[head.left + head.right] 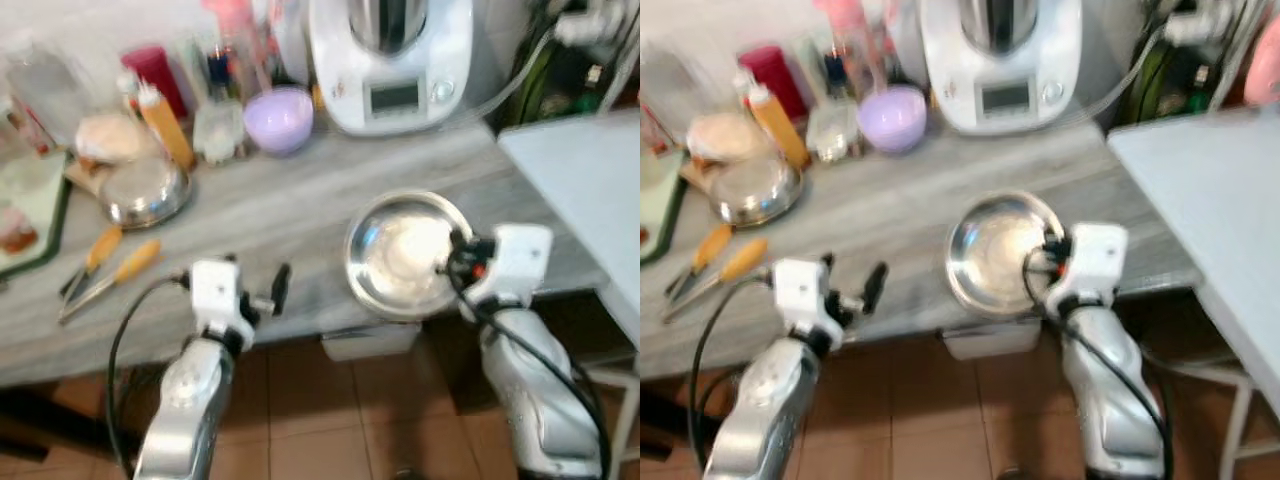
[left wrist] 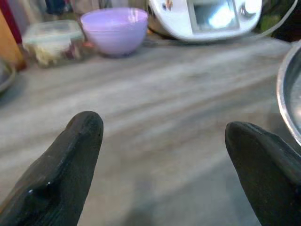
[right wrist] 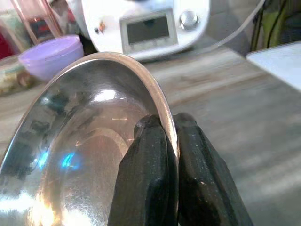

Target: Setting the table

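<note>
Eye views motion-blurred, evenly bright; glare on steel bowl [image 1: 408,252]; wrist views sharper, backgrounds soft.

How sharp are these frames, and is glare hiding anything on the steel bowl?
Both eye views are soft with motion blur; a bright glare patch washes out the steel bowl floor. Left wrist view: the left gripper fingers are fairly sharp close up, the purple bowl soft. Right wrist view: crisp on the right gripper pinching the rim, with reflections inside.

two shiny metal bowls [image 1: 408,252] [image 1: 146,190], one purple bowl [image 1: 279,118], two orange-handled tools [image 1: 98,248] [image 1: 133,262], one white machine [image 1: 392,62].
</note>
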{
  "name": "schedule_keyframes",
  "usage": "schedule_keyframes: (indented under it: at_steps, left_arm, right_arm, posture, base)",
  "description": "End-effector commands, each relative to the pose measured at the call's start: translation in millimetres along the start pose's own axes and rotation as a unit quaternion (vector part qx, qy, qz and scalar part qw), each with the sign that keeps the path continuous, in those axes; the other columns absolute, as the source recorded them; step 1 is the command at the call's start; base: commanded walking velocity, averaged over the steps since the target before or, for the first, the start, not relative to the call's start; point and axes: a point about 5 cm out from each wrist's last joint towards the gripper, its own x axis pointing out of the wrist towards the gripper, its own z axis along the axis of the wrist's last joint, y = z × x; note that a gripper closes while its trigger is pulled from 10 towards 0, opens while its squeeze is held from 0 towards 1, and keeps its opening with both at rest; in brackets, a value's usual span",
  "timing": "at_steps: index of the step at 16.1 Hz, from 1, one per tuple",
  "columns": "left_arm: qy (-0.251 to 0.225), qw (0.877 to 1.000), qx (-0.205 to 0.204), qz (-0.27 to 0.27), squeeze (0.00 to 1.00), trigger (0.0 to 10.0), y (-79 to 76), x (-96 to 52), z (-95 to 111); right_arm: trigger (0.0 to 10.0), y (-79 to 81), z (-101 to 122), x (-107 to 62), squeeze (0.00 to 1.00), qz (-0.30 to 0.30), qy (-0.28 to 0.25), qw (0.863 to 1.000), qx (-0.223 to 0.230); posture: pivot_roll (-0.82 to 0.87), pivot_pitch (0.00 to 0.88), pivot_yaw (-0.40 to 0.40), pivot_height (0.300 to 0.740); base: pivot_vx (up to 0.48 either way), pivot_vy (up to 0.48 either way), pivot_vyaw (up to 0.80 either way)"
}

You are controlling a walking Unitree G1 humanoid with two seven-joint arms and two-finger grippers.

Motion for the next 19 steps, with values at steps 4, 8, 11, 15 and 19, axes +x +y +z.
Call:
schedule_keyframes:
  at_steps: [4, 8, 11, 15, 19]
  left_arm:
    - [0.006, 1.0, 0.013, 0.019, 0.0, 10.0, 13.7, -5.5, -0.4]
    - [-0.002, 1.0, 0.014, 0.014, 0.0, 10.0, 19.0, -12.7, 2.2]
    - [0.001, 1.0, 0.016, -0.003, 0.0, 10.0, 28.5, -22.4, 3.9]
    - [0.031, 0.995, 0.037, -0.091, 0.0, 10.0, 32.1, -39.9, 6.6]
    - [0.051, 0.988, 0.048, -0.14, 0.0, 10.0, 29.0, -43.7, 6.5]
  right_arm:
    - [10.0, 13.8, 3.3, 2.0, 0.0, 0.025, -0.01, 1.0, 0.011]
    - [10.0, 13.3, 2.6, 5.1, 0.0, 0.026, -0.006, 1.0, 0.015]
    - [10.0, 17.5, 2.1, 7.8, 0.0, 0.036, -0.002, 0.999, 0.029]
    - [10.0, 27.3, -1.9, 13.9, 0.0, 0.06, 0.014, 0.996, 0.066]
    - [10.0, 37.1, -11.8, 14.0, 0.0, 0.076, 0.044, 0.991, 0.102]
  posture:
    - [-0.26, 0.135, 0.142, 0.74]
    - [-0.26, 0.137, 0.142, 0.74]
    - [-0.24, 0.136, 0.14, 0.74]
    - [-0.22, 0.13, 0.143, 0.74]
    - [-0.22, 0.131, 0.147, 0.74]
  base:
    - [0.308, 0.0, 0.0]
    - [0.062, 0.0, 0.0]
    - [0.0, 0.0, 0.0]
    - [0.0, 0.0, 0.0]
    - [0.0, 0.0, 0.0]
